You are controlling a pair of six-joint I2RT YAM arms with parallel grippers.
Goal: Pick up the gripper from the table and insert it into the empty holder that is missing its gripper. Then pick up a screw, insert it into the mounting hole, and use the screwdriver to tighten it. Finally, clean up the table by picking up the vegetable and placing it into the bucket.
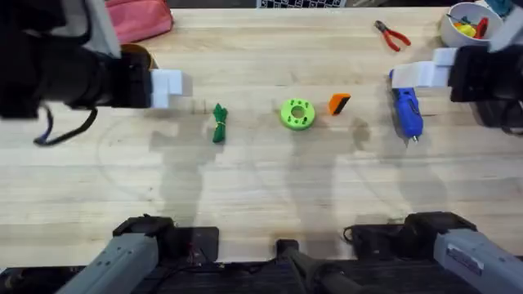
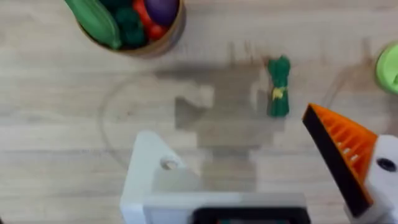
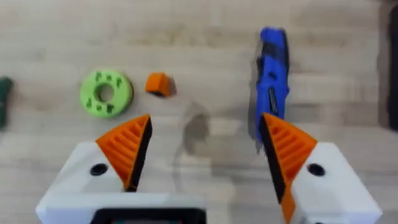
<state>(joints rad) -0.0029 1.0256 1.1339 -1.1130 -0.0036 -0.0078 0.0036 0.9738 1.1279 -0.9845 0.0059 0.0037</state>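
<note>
The small orange gripper [image 1: 338, 104] [image 3: 157, 84] lies on the table between a green disc [image 1: 297, 113] and the blue screwdriver [image 1: 406, 110] [image 3: 272, 81]. The dark green vegetable [image 1: 219, 124] [image 2: 278, 87] lies left of the disc. My left gripper [image 1: 176, 84] [image 2: 230, 134] hovers open near the orange-brown bucket [image 2: 127, 25]. One of its fingers is the empty holder [image 2: 155, 168], a bare white block; the other carries an orange tip. My right gripper [image 1: 409, 75] [image 3: 205, 124] hangs open above the screwdriver, both orange pads in place.
Red-handled pliers [image 1: 392, 34] and a white bowl [image 1: 466, 24] sit at the far right. A pink pouch [image 1: 139, 20] lies at the far left behind the bucket, which holds several toy vegetables. The green disc [image 3: 106, 93] has small dark marks on top.
</note>
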